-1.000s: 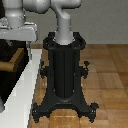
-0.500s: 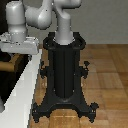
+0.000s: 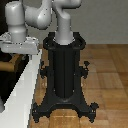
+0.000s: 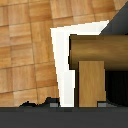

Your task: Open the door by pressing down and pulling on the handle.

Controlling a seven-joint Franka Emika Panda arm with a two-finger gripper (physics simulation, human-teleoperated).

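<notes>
in the wrist view the handle (image 4: 97,47) lies crosswise just beyond the hand (image 4: 75,102), whose grip cannot be told.

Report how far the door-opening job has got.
Done: the arm has reached toward the door, whose white frame runs along the exterior view's left. In hand: the wrist view looks closely at the tan handle and its stub against the dark door; whether the hand grips the handle cannot be seen. Left: pressing the handle down and pulling the door; no open gap is visible yet.
</notes>
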